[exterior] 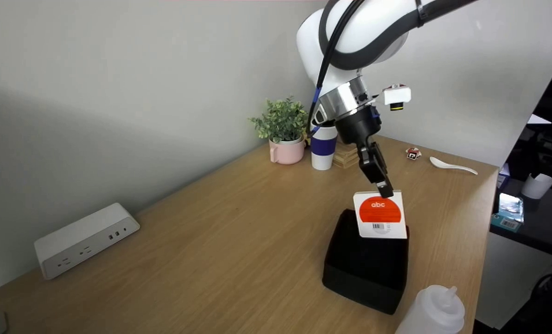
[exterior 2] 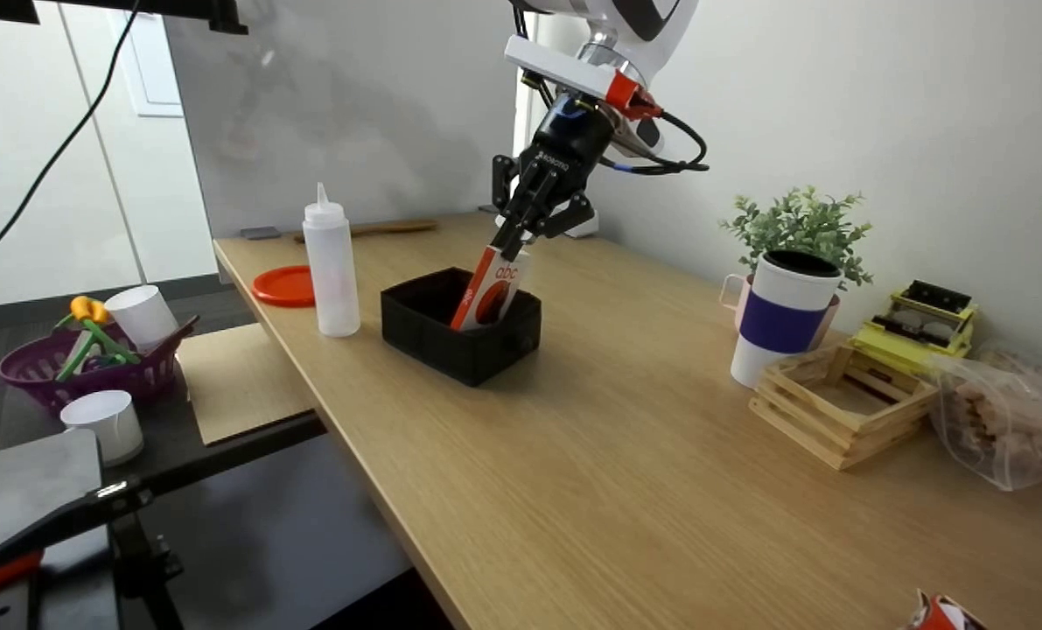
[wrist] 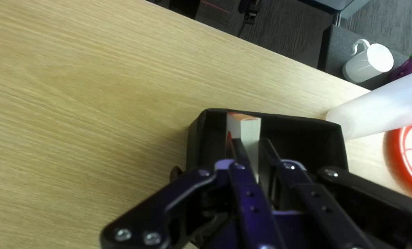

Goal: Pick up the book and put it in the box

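The book [exterior: 380, 217] is white with a red-orange circle and "abc" on its cover. It also shows in an exterior view [exterior 2: 492, 287], tilted, with a red spine. My gripper [exterior: 385, 189] is shut on its upper edge, one finger on each side, as the wrist view shows at the gripper [wrist: 252, 142] and the book [wrist: 250, 128]. The black box [exterior: 363, 286] stands open on the table. The book's lower part is inside the box walls in an exterior view of the box [exterior 2: 451, 347]. Whether the book touches the box floor is hidden.
A squeeze bottle [exterior 2: 332, 271] stands beside the box, near the table edge, with a red plate [exterior 2: 283, 287] behind it. A white-and-blue cup [exterior: 322, 147], a potted plant [exterior: 287, 150] and a wooden crate [exterior 2: 844, 407] stand by the wall. A power strip [exterior: 88, 241] lies farther off.
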`<state>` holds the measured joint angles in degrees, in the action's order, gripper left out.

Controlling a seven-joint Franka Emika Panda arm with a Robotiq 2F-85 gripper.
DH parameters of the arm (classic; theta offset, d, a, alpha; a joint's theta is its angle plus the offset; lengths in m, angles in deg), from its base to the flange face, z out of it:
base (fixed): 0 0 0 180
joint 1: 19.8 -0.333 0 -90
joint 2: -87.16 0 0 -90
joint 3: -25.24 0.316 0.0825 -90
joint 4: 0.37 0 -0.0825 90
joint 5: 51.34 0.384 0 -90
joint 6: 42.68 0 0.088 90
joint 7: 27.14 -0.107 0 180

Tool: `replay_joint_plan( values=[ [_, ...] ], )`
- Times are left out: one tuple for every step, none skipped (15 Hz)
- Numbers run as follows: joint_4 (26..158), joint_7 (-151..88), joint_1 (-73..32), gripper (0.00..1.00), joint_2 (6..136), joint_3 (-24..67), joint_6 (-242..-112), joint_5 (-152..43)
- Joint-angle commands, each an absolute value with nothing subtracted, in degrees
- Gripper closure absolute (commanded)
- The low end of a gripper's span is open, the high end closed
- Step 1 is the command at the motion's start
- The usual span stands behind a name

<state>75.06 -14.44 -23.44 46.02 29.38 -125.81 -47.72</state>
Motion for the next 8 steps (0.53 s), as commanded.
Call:
replay_joint_plan(
  values=[
    [72.8,-13.5,-23.3,0.97,44.2,29.9,-126.1,-48.9],
    [72.7,-13.5,-23.3,0.97,44.2,29.8,-126.2,-48.9],
    [72.7,-13.5,-23.3,0.97,44.1,29.8,-126.3,-49.0],
    [72.6,-13.6,-23.3,0.97,44.1,29.8,-126.4,-49.0],
    [72.5,-13.6,-23.3,0.97,44.1,29.8,-126.5,-49.0],
    [72.3,-13.6,-23.2,0.97,44.0,29.8,-126.6,-49.0],
    [72.3,-13.6,-23.2,0.97,44.1,29.8,-126.7,-48.9],
    [72.3,-13.6,-23.2,0.97,44.1,29.8,-126.7,-48.9]
  ],
)
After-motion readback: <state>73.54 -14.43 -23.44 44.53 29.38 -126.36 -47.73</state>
